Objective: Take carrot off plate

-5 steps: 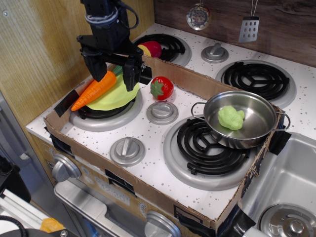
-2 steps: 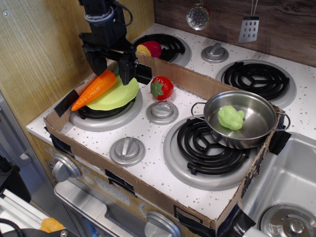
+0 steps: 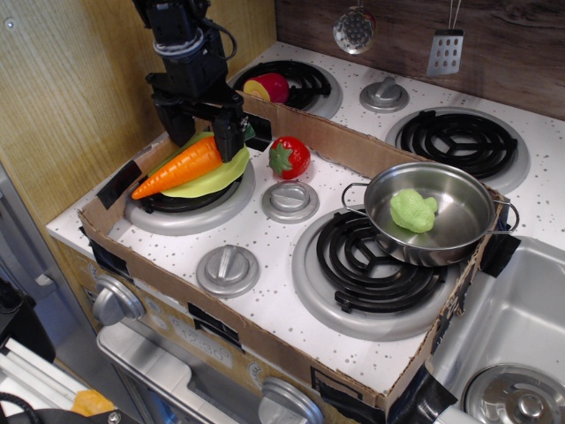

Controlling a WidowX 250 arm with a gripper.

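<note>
The orange carrot [image 3: 177, 168] lies slantwise over the yellow-green plate [image 3: 214, 181], which rests on the front-left burner. Its tip points down-left past the plate's edge. Its thick stem end sits between the black fingers of my gripper [image 3: 206, 137]. The gripper comes down from above, and its jaws are open around the carrot's thick end. The green stem is mostly hidden behind the right finger [image 3: 230, 137].
A red toy strawberry [image 3: 289, 157] stands just right of the plate. A steel pan [image 3: 459, 234] holding a green toy [image 3: 413, 210] sits on the right burner. A cardboard wall [image 3: 335, 137] runs behind the gripper. Stove knobs [image 3: 290, 200] lie between the burners.
The gripper has lowered and its fingers have come down around the carrot's thick end. The carrot has turned flatter and shifted slightly right over the plate.
</note>
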